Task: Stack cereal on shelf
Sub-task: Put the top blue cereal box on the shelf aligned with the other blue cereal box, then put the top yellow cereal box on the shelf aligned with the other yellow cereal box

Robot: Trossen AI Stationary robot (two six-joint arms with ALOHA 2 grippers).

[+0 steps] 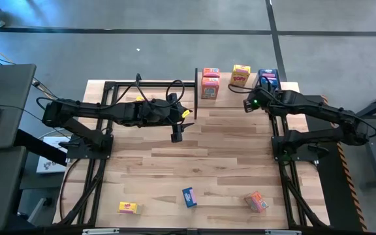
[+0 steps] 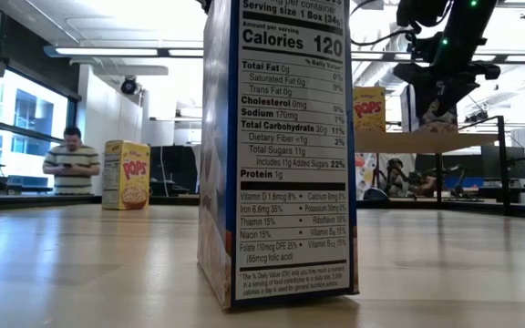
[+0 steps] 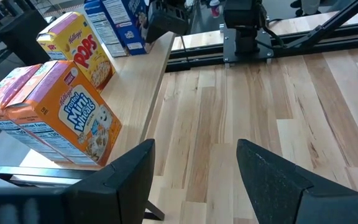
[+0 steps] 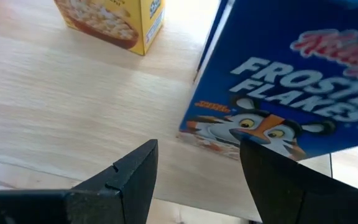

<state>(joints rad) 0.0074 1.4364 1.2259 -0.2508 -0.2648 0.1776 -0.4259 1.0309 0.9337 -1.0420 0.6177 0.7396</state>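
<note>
Shelf (image 1: 286, 86) with perhaps five upright cereal boxes (image 1: 210, 83).

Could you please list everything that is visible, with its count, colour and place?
table: one, light wood planks, under everything
shelf: one, light wood with black uprights, at the table's far edge
orange boxes: two, side by side on the shelf
yellow box: one, on the shelf
blue boxes: apparently two, on the shelf
loose boxes: three, yellow, blue and orange, on the table near its front edge
person: one, striped top, in the room behind
left gripper: black, open, over the table beside the shelf
right gripper: black, open, at the shelf's blue boxes
</note>
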